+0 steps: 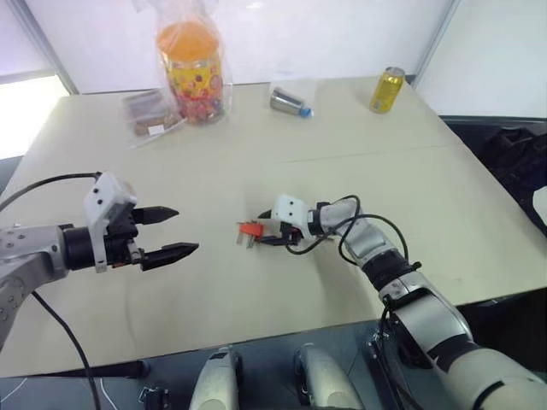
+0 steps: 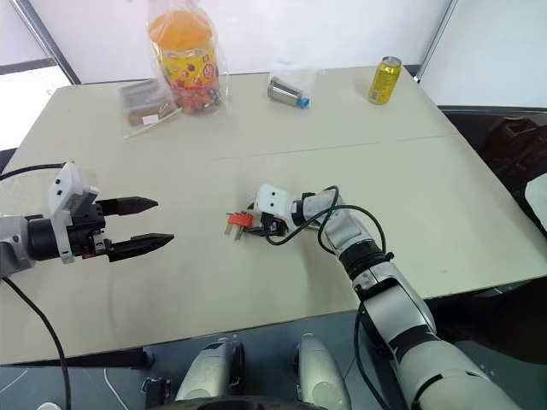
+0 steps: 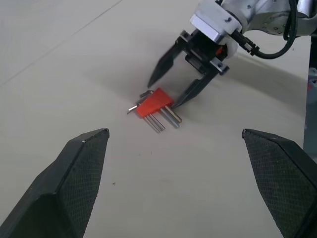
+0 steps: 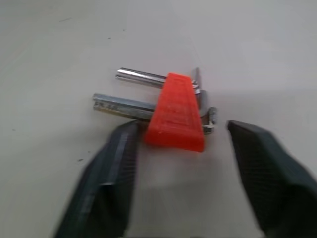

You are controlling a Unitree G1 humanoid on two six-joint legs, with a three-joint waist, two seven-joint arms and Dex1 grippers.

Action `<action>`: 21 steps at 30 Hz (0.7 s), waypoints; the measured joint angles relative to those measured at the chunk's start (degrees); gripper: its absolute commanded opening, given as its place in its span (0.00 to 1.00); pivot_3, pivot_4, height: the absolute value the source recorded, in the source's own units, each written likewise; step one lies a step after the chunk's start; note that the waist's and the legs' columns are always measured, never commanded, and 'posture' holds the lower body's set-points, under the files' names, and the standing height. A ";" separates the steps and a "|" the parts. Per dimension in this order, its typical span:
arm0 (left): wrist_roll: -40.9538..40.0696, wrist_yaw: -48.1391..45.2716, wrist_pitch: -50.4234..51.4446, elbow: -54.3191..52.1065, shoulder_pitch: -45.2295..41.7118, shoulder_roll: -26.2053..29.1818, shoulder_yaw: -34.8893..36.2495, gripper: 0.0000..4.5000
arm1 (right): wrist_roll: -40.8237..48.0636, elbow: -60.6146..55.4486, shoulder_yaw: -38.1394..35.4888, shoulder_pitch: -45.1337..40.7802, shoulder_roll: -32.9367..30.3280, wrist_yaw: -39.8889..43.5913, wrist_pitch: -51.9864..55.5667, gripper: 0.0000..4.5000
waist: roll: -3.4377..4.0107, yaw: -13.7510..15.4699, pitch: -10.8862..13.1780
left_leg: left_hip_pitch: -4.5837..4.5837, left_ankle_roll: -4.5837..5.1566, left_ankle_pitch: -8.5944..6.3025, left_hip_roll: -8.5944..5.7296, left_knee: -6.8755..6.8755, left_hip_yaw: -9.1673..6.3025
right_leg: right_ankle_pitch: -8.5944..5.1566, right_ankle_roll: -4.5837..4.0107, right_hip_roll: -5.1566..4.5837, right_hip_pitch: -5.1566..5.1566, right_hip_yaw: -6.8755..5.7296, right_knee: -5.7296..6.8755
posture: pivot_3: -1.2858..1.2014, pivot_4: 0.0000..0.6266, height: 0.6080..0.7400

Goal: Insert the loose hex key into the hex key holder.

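The hex key holder, a red-orange wedge with metal keys sticking out of it, lies flat near the middle of the table. My right gripper points left, low over the table. Its jaws stand apart on either side of the holder's near end. One fingertip touches a corner of the block, and the other is a small gap away. I cannot tell the loose hex key apart from the keys at the holder. My left gripper hovers open and empty to the left, pointing at the holder.
At the table's far side stand a bagged snack jar, a small packet, a bagged metal cup on its side and a yellow can. A black cable loops off my right wrist.
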 measured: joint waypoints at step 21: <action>2.23 1.15 -2.63 11.20 -20.14 -7.44 -8.71 1.00 | -20.79 -11.77 0.07 -4.20 -14.65 -29.72 -32.63 0.22 | -0.02 -0.12 0.10 | -0.30 -0.01 0.00 -0.09 -0.13 0.07 | 0.12 0.24 -0.01 -0.35 0.05 -0.10 | 0.52 0.24 1.00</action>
